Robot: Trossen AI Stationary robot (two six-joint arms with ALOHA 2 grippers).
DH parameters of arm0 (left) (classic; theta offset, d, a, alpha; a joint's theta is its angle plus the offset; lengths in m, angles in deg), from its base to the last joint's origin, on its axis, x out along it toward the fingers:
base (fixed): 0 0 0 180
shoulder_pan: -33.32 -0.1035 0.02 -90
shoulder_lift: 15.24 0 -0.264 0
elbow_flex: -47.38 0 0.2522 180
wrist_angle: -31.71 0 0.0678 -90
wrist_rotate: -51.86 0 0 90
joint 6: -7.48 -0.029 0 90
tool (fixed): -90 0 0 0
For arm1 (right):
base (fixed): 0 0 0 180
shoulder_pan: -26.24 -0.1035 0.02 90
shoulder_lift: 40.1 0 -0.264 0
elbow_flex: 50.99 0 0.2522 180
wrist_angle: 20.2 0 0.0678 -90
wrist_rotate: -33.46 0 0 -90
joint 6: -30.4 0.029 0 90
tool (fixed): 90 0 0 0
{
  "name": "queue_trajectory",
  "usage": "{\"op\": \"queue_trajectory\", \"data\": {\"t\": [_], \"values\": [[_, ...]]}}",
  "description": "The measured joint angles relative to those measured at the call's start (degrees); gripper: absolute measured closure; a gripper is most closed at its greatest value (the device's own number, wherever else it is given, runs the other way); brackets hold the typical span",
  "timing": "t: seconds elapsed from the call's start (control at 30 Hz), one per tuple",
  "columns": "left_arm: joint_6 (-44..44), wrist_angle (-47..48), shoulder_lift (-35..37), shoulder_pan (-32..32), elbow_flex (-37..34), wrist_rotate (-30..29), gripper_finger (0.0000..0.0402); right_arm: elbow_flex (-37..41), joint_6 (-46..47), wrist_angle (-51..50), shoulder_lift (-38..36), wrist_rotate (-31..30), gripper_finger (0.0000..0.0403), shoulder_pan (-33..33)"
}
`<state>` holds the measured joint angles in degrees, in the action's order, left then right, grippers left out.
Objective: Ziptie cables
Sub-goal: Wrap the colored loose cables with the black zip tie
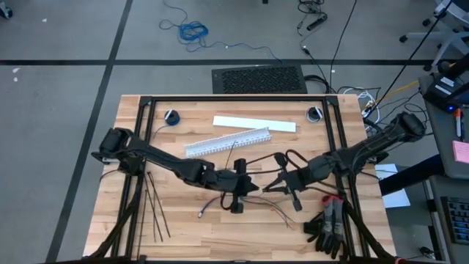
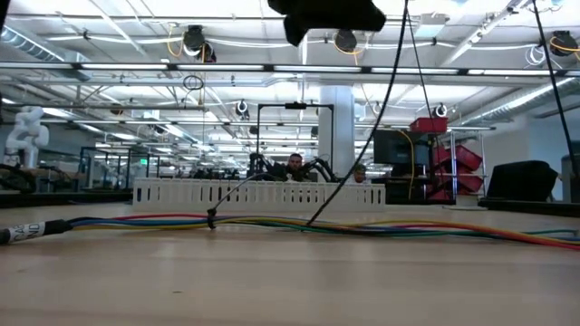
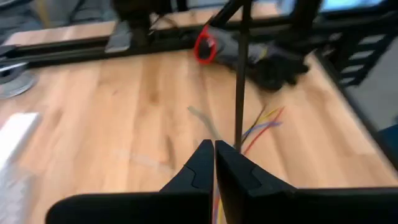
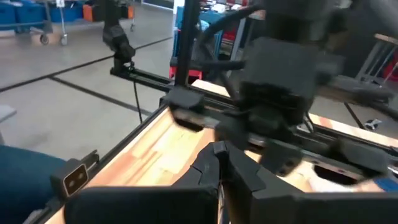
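Note:
The cables (image 1: 275, 210) lie as a loose bundle of coloured wires on the wooden table, seen along its length in the low view (image 2: 362, 226). A black ziptie (image 2: 210, 219) is looped round the bundle, its tail slanting up. A second thin black strip (image 2: 349, 163) rises from the bundle toward the top. Several spare zipties (image 1: 155, 209) lie at the near left. My left gripper (image 1: 255, 186) and my right gripper (image 1: 265, 188) hover tip to tip above the bundle's middle, both shut (image 3: 214, 152) (image 4: 222, 155). A thin black strip (image 3: 239, 81) stands right beside the left fingers. My left gripper has the thin black strip (image 3: 237, 140) close against the outer side of one finger, not between the two. Whether it touches the strip I cannot tell. My right gripper shows nothing between its fingers, and the left arm fills the view just beyond them.
A long white slotted duct (image 1: 227, 141) lies behind the grippers, with a flat white strip (image 1: 254, 123) beyond it. Grey-and-black gloves with red cuffs (image 1: 330, 226) sit at the near right corner. Black frame rails (image 1: 234, 98) border the table.

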<state>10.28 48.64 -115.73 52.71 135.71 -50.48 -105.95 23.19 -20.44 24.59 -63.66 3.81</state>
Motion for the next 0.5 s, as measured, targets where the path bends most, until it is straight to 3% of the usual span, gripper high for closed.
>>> {"op": "queue_trajectory", "data": {"t": [0.3,0.5], "values": [[6.02,2.46,-0.66,0.61,-0.75,-15.58,0.0386,0.13,3.60,3.70,1.01,0.91,0.0402,7.30],[8.34,-3.14,-0.11,-1.11,-7.95,-18.73,0.0385,0.23,3.79,3.74,2.89,2.59,0.0402,10.84]]}}
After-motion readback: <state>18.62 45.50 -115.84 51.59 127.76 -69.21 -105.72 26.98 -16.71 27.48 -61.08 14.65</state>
